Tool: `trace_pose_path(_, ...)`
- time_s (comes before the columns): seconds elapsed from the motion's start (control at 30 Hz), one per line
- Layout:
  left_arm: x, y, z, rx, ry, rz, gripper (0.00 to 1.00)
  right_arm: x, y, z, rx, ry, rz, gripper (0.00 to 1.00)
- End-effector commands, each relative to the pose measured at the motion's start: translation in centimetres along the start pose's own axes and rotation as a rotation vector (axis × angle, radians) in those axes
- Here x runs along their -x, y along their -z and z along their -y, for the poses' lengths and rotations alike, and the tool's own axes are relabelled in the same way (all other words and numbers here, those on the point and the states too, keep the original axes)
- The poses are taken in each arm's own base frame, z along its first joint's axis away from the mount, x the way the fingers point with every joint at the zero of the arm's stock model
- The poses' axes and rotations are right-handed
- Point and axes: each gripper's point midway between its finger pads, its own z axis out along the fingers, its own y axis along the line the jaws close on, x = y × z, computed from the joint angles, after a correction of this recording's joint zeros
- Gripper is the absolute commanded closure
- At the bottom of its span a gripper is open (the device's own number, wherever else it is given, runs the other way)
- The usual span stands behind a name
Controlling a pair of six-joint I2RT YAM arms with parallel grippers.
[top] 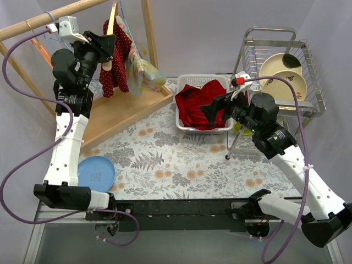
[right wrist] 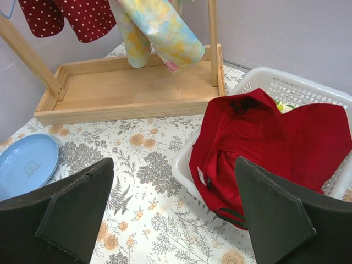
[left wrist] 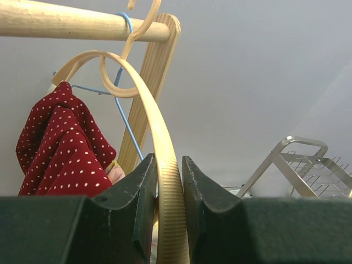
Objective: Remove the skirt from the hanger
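Note:
A red skirt with white dots (top: 115, 66) hangs on a light wooden hanger (top: 111, 25) hooked over the rail of a wooden rack (top: 49, 16). My left gripper (top: 110, 47) is raised beside the skirt. In the left wrist view it (left wrist: 169, 181) is shut on the hanger's ribbed arm (left wrist: 159, 137), with the skirt (left wrist: 60, 148) bunched to the left of the jaws. My right gripper (top: 212, 107) is open and empty above the tablecloth next to the basket. In the right wrist view (right wrist: 173, 187) the skirt's hem (right wrist: 82, 16) shows at the top left.
A pastel garment (top: 142, 69) hangs on a blue wire hanger beside the skirt. A white basket (top: 190, 82) holds a red garment (top: 201, 102). A blue plate (top: 96, 171) lies at the front left. A wire dish rack (top: 280, 60) with plates stands at the right.

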Motion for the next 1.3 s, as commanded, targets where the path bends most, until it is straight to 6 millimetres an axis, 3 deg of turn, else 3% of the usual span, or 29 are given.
trace_pose_path(0.0,5.3,2.3,2.0,-0.021,-0.063,0.156,1.0,3.3,1.3,-1.3,0.035,0.001,0.076,0.02)
trace_pose_path(0.17,5.9,2.5,1.8,-0.002,-0.06,0.172,1.0,3.8,1.7,-1.4,0.032,-0.007,0.081,0.02)
trace_pose_path(0.43,7.3,4.7,3.1,-0.015,-0.056,0.194,1.0,4.1,1.8,-2.2,0.066,-0.028,0.069,0.02)
trace_pose_path(0.7,6.0,8.0,3.5,-0.008,-0.046,0.132,1.0,4.2,0.8,-5.6,0.2,-0.051,0.042,0.02)
trace_pose_path(0.73,5.7,8.3,3.6,-0.01,-0.045,0.117,1.0,4.5,0.9,-7.0,0.23,-0.043,0.045,0.02)
trace_pose_path(0.8,5.5,9.4,4.1,-0.02,-0.033,0.105,1.0,4.0,-0.1,-7.8,0.216,-0.029,0.025,0.02)
trace_pose_path(0.83,5.3,9.7,4.3,-0.028,-0.029,0.093,1.0,4.5,0.0,-9.9,0.26,-0.022,0.03,0.02)
trace_pose_path(0.9,5.0,11.0,5.1,-0.056,-0.017,0.072,1.0,4.3,-0.9,-11.5,0.267,-0.02,0.027,0.02)
trace_pose_path(0.93,5.0,11.5,5.3,-0.059,-0.013,0.067,1.0,4.6,-0.8,-13.4,0.313,-0.021,0.035,0.02)
trace_pose_path(1.1,4.4,15.0,6.9,-0.102,0.013,0.026,1.0,5.5,-2.6,-17.1,0.334,-0.066,0.12,0.02)
trace_pose_path(1.2,4.0,16.9,8.3,-0.151,0.032,-0.003,1.0,6.3,-3.3,-20.3,0.409,-0.085,0.192,0.02)
trace_pose_path(1.27,3.5,17.6,8.5,-0.155,0.059,-0.024,1.0,5.7,-4.1,-21.8,0.442,-0.071,0.193,0.02)
